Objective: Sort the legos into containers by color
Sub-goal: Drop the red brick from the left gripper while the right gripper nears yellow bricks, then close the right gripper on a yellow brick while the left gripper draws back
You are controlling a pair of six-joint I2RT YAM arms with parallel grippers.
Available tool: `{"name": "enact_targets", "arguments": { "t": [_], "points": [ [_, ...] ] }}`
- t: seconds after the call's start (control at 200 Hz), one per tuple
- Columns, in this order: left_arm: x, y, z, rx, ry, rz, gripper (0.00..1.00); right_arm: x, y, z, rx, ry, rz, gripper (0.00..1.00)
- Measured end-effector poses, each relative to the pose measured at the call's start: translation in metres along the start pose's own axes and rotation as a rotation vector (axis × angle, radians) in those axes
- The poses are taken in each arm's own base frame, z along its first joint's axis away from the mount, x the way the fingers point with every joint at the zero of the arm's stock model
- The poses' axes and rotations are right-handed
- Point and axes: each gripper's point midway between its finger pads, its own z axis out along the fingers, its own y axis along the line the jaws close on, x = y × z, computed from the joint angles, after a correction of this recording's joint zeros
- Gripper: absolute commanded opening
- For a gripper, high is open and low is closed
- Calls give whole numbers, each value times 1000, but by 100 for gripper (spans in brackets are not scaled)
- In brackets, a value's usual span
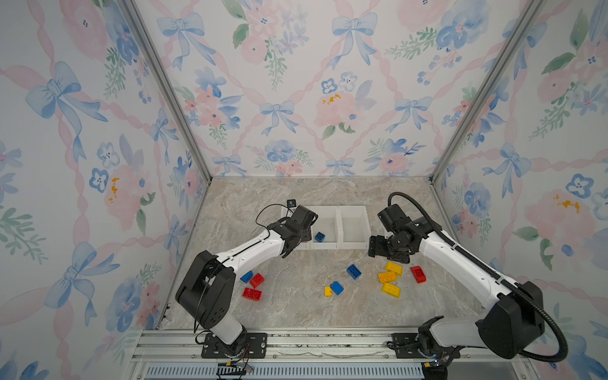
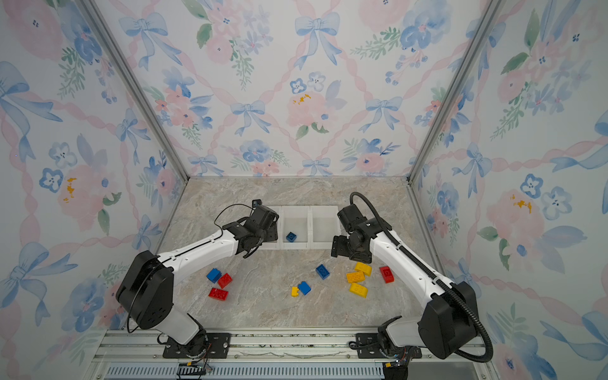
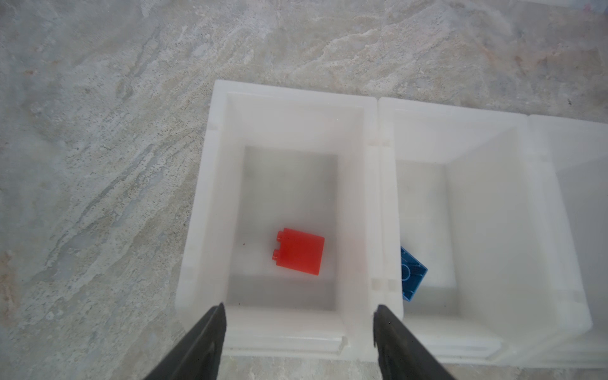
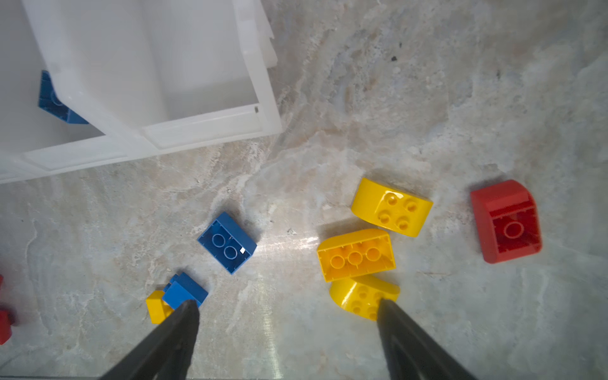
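Lining booth: floral wallpaper [image 1: 296, 82]; marbled tabletop [image 1: 296, 309] bears legos [image 1: 353, 271].

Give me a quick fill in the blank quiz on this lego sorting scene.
The lego in the middle bin is ___.
The open left gripper hovers over the left bin, which holds one ___ brick.
Three ___ bricks lie clustered near the open right gripper.
Missing: blue; red; yellow.
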Motion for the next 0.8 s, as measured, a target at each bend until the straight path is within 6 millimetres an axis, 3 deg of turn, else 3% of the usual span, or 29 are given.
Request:
{"name": "enact_targets", "arguments": {
  "t": [0.28,0.48,0.8],
  "points": [
    [-1,-1,-16,39,-16,-12,77,43,-29,14,29,66,50,100],
    [1,2,-22,46,-22,-13,79,65,-41,29,26,79,37,97],
    [10,8,-26,48,-17,-8,80,65,-46,56,21,45,31,97]
  ]
}}
